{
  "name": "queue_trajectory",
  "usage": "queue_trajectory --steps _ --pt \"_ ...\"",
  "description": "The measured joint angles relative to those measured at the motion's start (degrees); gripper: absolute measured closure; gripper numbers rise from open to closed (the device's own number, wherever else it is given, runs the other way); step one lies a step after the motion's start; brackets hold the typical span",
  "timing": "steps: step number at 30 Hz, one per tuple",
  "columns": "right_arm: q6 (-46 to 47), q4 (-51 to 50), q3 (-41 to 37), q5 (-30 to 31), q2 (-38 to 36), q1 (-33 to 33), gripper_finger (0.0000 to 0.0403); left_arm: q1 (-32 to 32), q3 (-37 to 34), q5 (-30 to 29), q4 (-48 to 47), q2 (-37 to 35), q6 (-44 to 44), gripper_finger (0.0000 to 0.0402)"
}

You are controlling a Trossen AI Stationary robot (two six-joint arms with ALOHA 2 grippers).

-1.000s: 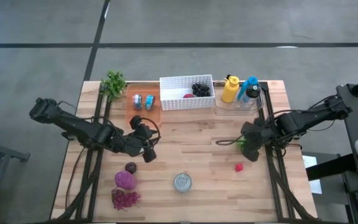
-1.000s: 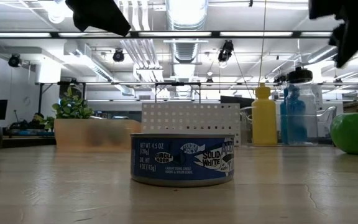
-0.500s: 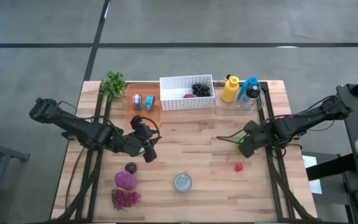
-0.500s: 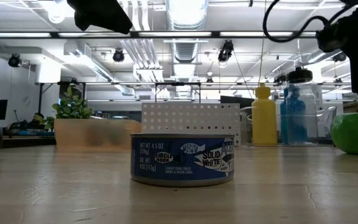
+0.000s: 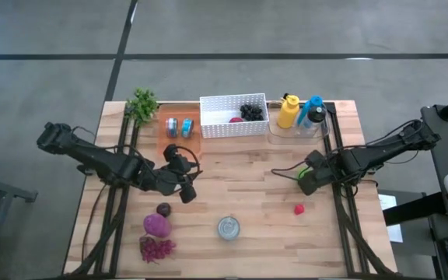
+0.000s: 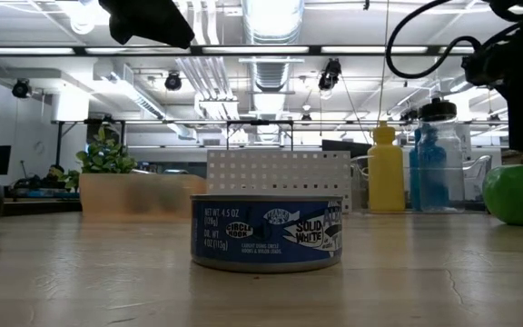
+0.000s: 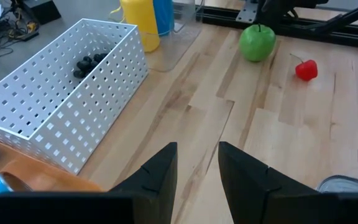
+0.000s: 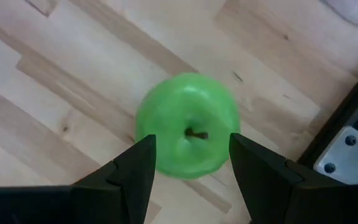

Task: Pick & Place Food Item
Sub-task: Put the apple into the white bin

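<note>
Our right gripper (image 8: pixel 188 168) hangs spread above the green apple (image 8: pixel 188 124), fingers not touching it.

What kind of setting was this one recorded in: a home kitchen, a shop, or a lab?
Most likely a robotics lab or workshop: exposed ceiling ducts and strip lights overhead, a bare grey concrete floor, and a wooden table on a metal frame set with food props.

The right end effector (image 8: pixel 189 163) has lowered over the green apple (image 8: pixel 187 126) (fingers apart).
</note>
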Motion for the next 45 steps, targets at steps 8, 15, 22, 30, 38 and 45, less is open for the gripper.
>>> queue_trajectory --steps 8,15,22,30,38,45 --pt "-0.3 0.3 -0.4 0.1 0.4 -0.2 0.0229 0.0 0.0 0.0 0.0 0.0 0.1 0.0284" --pt "-0.3 0.3 -0.4 0.1 0.4 -0.2 0.0267 0.0 0.0 0.0 0.0 0.0 0.1 0.0284" --pt "1.0 0.4 -0.4 1.2 0.4 -0.2 0.0291 0.0 0.0 0.0 0.1 0.0 1.4 0.0284" --pt "1.8 0.7 -0.4 1.3 1.2 -0.2 0.0303 0.0 0.6 0.0 1.2 0.0 2.9 0.0284" --pt "1.7 0.9 -0.4 1.2 6.5 -0.3 0.0318 0.0 0.6 0.2 1.7 -0.1 3.0 0.0284" --pt "1.7 0.9 -0.4 1.2 6.7 -0.3 0.0335 0.0 0.6 0.5 1.7 -0.1 3.1 0.0284"
